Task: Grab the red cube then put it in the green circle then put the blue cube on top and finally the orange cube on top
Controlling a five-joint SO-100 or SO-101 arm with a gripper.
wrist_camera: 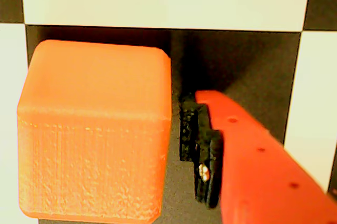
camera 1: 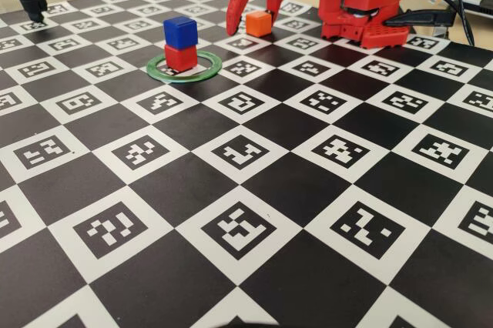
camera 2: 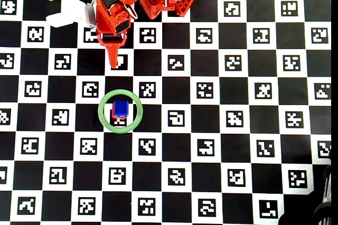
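Checkered worktop (camera 1: 254,189), black and white squares with small coded markers, filled the near ground of the fixed view and lay bare up to the stack. Farther back and left of centre lay the green circle (camera 1: 202,71), a thin flat ring. Inside it stood the red cube (camera 1: 181,58), and the blue cube (camera 1: 180,31) sat squarely on top of it, edges roughly aligned. The overhead view showed the same: the blue cube (camera 2: 121,109) covered nearly all of the red one, with only a red sliver at its left and lower edges, and both were within the ring (camera 2: 103,119), a little toward its far side.

Farther still and to the right of the stack in the fixed view, the orange cube (camera 1: 259,23) rested on the worktop, well apart from the ring. The pincer (camera 1: 254,14) had its tips down around it, one red finger (camera 1: 238,6) slanting to the board on the cube's left. The jaws stood open, wider than the cube. In the wrist view the orange cube (wrist_camera: 95,129) filled the left half, and a finger (wrist_camera: 263,155) with a dark pad stood just beside its right face, a narrow gap showing between them. Nothing was gripped.

Behind the pincer, at the far right, stood the red arm base (camera 1: 362,5).
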